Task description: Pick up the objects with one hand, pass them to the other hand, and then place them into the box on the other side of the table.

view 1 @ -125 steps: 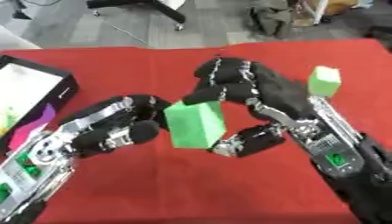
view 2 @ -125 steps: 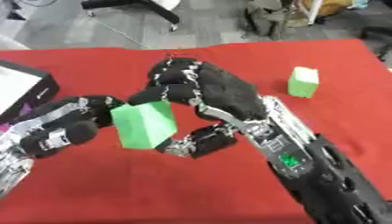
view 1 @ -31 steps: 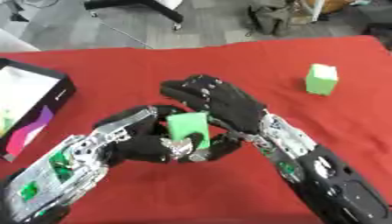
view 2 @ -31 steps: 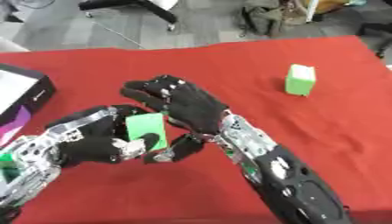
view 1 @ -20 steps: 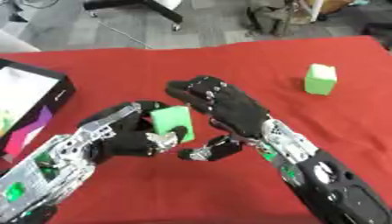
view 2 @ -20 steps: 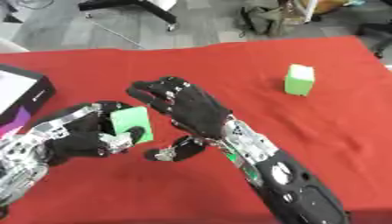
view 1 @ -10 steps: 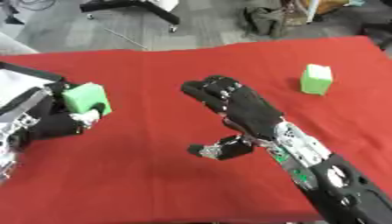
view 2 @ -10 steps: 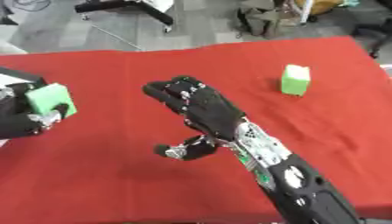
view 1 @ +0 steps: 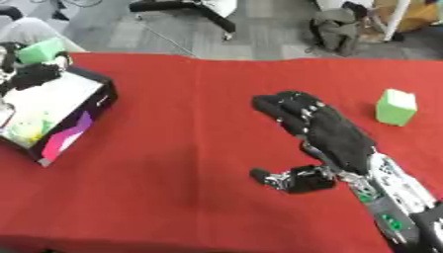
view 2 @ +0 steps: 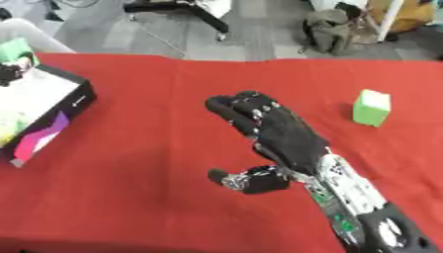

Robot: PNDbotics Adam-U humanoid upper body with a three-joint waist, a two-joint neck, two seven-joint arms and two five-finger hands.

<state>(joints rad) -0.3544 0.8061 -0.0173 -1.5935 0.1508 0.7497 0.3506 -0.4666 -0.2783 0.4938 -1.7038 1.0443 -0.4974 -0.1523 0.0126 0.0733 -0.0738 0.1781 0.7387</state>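
Across the red-covered bench (view 1: 199,148) my right hand (view 1: 325,133) hovers mid-frame, fingers relaxed, empty. At upper left my left hand (view 1: 34,74) grips a green block (view 1: 41,51) over the box (view 1: 61,108). Another green block (view 1: 395,106) stands at right. Grey floor and an office chair base (view 1: 186,10) lie beyond.

The box (view 1: 52,116) sits at the table's (view 1: 190,148) left edge, a block (view 1: 395,107) far right.
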